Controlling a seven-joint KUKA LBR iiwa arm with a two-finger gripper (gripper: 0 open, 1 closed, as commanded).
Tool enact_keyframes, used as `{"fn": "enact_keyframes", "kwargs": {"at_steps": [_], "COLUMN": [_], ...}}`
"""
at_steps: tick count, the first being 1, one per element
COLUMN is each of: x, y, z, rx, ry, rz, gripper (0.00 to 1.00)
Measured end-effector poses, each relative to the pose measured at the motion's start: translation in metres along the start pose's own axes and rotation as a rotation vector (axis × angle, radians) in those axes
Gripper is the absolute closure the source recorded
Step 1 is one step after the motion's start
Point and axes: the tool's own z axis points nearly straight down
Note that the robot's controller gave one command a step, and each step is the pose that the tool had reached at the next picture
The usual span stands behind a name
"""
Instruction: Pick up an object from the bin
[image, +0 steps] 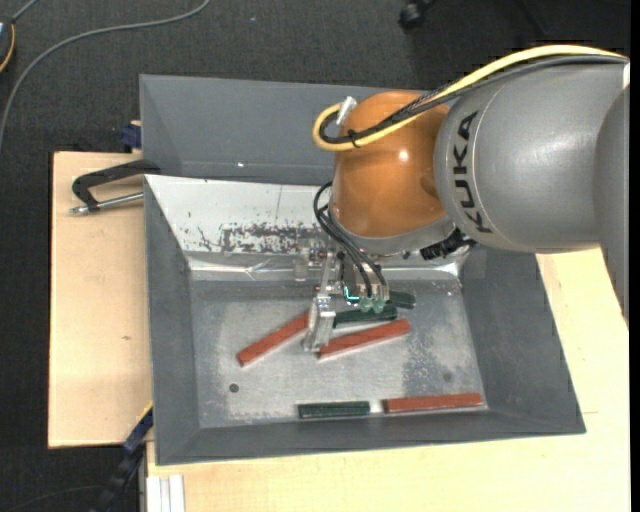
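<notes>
Camera view: claw (322, 335) half-hidden over stick (266, 347)

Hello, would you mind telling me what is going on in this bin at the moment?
The KUKA arm reaches in from the right, and its pincer is low over the middle of the grey bin. It sits among three flat sticks: the left red-brown stick, the right red-brown stick and a dark green stick just behind. I cannot tell whether it grips any of them. A second green stick and a third red-brown stick lie untouched along the near wall.
</notes>
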Motion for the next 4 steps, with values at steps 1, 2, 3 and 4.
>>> {"fn": "enact_keyframes", "kwargs": {"at_steps": [1,2,3,4], "x": [-0.014,-0.015,-0.03,-0.026], "y": [0.021,0.021,0.049,0.06], "z": [0.117,0.114,0.087,-0.072], "rx": [0.001,0.0,-0.003,-0.003], "ry": [-0.002,-0.007,-0.015,-0.022], "rz": [-0.241,-0.24,-0.151,-0.17], "gripper": [0.0,1.0,1.0,1.0]}}
